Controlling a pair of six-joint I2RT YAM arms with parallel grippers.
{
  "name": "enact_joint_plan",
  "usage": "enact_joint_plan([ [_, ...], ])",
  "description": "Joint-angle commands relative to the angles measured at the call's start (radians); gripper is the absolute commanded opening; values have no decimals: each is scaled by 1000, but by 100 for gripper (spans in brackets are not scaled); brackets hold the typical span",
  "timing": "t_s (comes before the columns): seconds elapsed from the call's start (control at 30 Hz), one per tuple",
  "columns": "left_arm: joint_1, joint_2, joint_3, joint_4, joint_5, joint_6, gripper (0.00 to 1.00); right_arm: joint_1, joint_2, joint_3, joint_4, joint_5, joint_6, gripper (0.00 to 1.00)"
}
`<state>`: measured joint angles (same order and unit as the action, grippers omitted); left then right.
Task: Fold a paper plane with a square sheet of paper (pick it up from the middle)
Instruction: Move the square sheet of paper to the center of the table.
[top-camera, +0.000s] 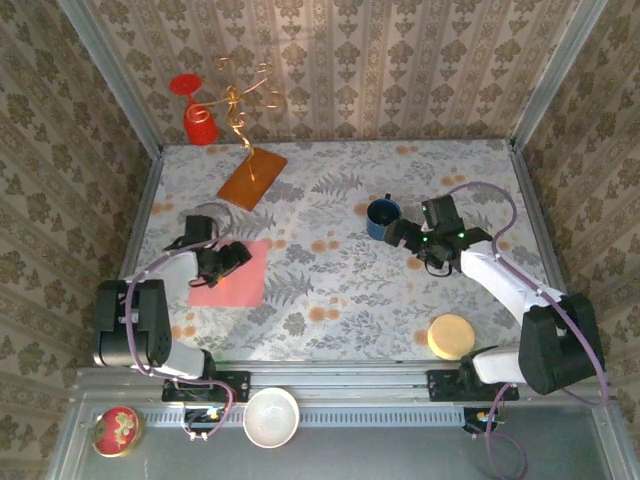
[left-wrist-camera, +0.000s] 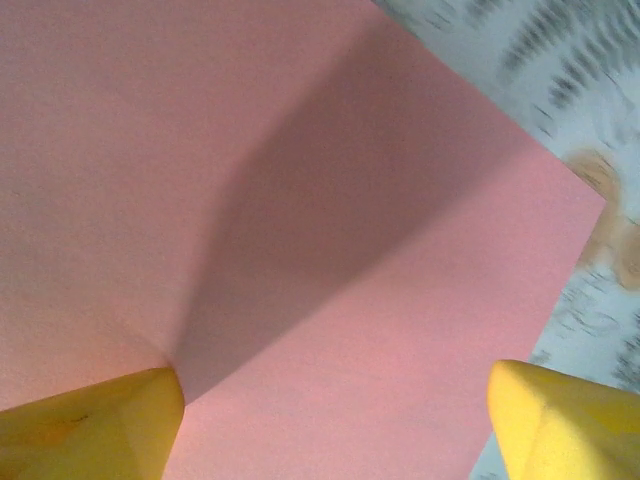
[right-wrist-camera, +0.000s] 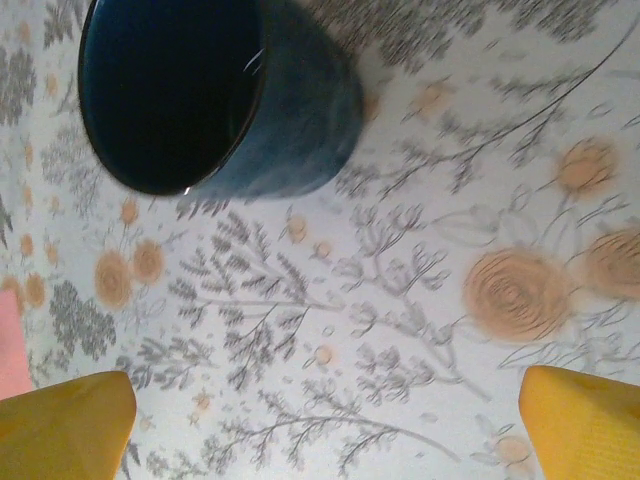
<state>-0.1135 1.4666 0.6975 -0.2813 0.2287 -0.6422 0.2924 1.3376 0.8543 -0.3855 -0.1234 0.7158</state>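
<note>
The pink sheet of paper (top-camera: 243, 287) lies flat on the left of the flowered table (top-camera: 340, 290). The left gripper (top-camera: 228, 258) hangs low over it, fingers spread, clasping nothing. The right gripper (top-camera: 400, 238) gapes wide beside the blue mug (top-camera: 381, 212), empty.

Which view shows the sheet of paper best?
Top external: almost the whole sheet of paper, flat, left claw over its middle. Left wrist shows a close patch between its fingertips; right wrist catches a pink sliver at the edge.
</note>
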Motion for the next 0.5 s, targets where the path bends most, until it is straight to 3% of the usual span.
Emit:
enact_joint_plan([
  [0.0, -142, 60, -4, -61, 23, -162, 80, 69, 18, 29, -55, 57, 60, 99],
  [0.23, -426, 133, 72, -37, -5, -459, 75, 231, 117, 51, 9, 57, 120, 94],
  [0.33, -480, 146, 108, 22, 38, -506, 73, 280, 165, 72, 30, 41, 134, 91],
  [0.47, -462, 98, 176, -23, 72, -424, 75, 309, 193, 93, 21, 37, 141, 85],
])
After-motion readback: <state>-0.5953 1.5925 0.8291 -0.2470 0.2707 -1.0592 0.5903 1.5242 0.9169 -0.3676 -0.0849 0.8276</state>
